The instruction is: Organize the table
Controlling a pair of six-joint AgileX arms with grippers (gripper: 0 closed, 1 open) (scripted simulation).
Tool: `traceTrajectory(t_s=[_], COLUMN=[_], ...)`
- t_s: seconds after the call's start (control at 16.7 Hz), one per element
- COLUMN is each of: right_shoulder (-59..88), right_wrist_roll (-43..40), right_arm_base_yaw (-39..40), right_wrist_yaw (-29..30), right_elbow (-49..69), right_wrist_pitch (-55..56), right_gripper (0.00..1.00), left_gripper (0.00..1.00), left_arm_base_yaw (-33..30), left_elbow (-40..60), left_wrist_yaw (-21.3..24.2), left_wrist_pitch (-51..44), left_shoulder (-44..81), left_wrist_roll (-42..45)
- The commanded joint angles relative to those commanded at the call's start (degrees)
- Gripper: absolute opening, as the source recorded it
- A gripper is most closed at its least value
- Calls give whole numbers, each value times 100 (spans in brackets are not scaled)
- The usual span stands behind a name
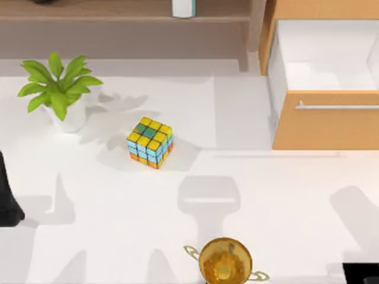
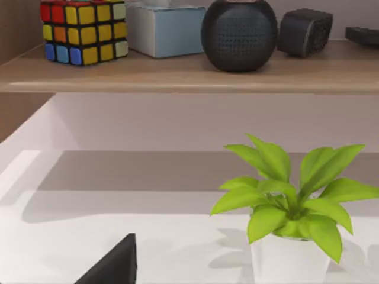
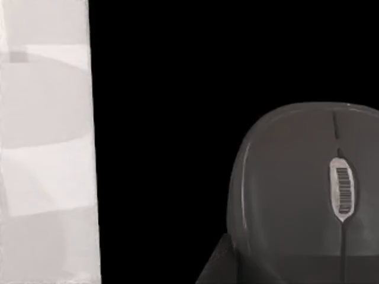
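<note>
The white table (image 1: 118, 236) carries a multicoloured puzzle cube (image 1: 150, 142) near its middle. At the back left grows a leafy green plant in a white pot (image 1: 59, 89) (image 2: 290, 236), and a golden two-handled cup (image 1: 225, 261) stands at the front edge. My left arm (image 1: 8, 195) is at the table's left edge, its wrist facing the plant and the shelf. A dark part of the left gripper (image 2: 115, 266) shows low in that view. The right wrist hovers close over a grey computer mouse (image 3: 302, 189) lying on a black mat (image 3: 166, 118) (image 1: 361, 273) at the front right corner.
A light-wood cabinet with its drawer (image 1: 325, 59) pulled open stands at the back right. The brown shelf (image 2: 189, 74) along the back holds a second puzzle cube (image 2: 83, 31), a blue box (image 2: 163, 29) and two black speakers (image 2: 238, 32). Bare tabletop lies between the cube and the cup.
</note>
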Motion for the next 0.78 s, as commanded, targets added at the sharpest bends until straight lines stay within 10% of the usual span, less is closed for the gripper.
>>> traceTrajectory(t_s=[0.78], right_shoulder=[-79], right_wrist_roll=[4], right_arm_base_yaw=[-25], right_wrist_yaw=[-24], right_elbow=[186], right_wrist_pitch=[104], right_gripper=[0], left_gripper=[100], left_arm_base_yaw=[0], left_elbow=[0], left_wrist_yaw=[0], left_wrist_pitch=[0], left_shoulder=[0], left_wrist_roll=[0])
